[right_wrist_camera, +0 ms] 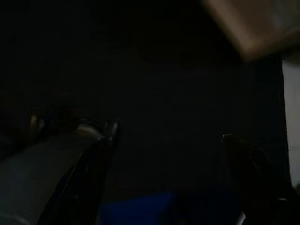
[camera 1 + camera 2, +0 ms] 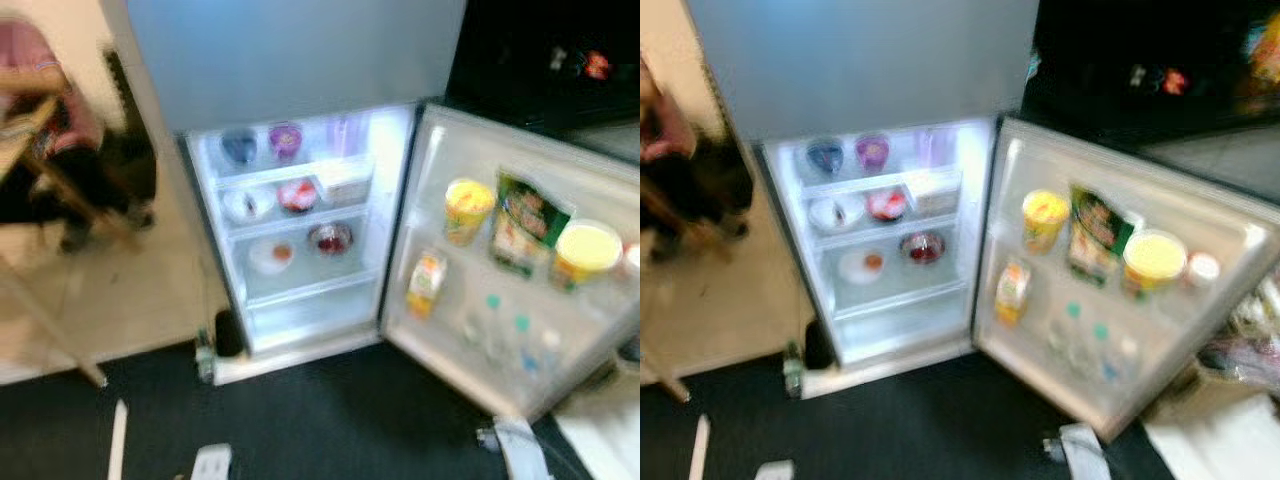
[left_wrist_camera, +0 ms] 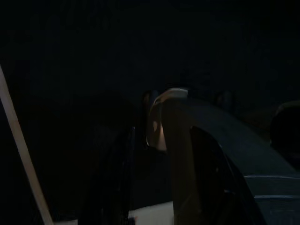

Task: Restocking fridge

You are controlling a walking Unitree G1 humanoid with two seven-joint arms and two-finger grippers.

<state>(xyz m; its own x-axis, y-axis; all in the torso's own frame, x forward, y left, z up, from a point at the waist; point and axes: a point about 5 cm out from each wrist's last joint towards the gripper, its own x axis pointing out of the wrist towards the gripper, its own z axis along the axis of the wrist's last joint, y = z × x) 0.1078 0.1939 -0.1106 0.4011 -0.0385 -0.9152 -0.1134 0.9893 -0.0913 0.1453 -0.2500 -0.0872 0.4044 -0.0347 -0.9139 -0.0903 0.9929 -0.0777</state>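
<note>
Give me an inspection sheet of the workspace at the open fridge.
Surface: dark floor in front of the fridge; pale floor to the robot's left.
Job's things: fridge lit inside, its door swung open to the robot's right. Shelves hold bowls and cups; door racks hold a yellow cup, a green bag, a yellow-lidded tub, a small carton and bottles.
Clutter: small pale items on the dark floor, too blurred to name.
Grippers: both are moving; wrist views too dark to judge.
Cables: nothing seen.
Surroundings: a person and wooden furniture at far left; dark counter top right.
</note>
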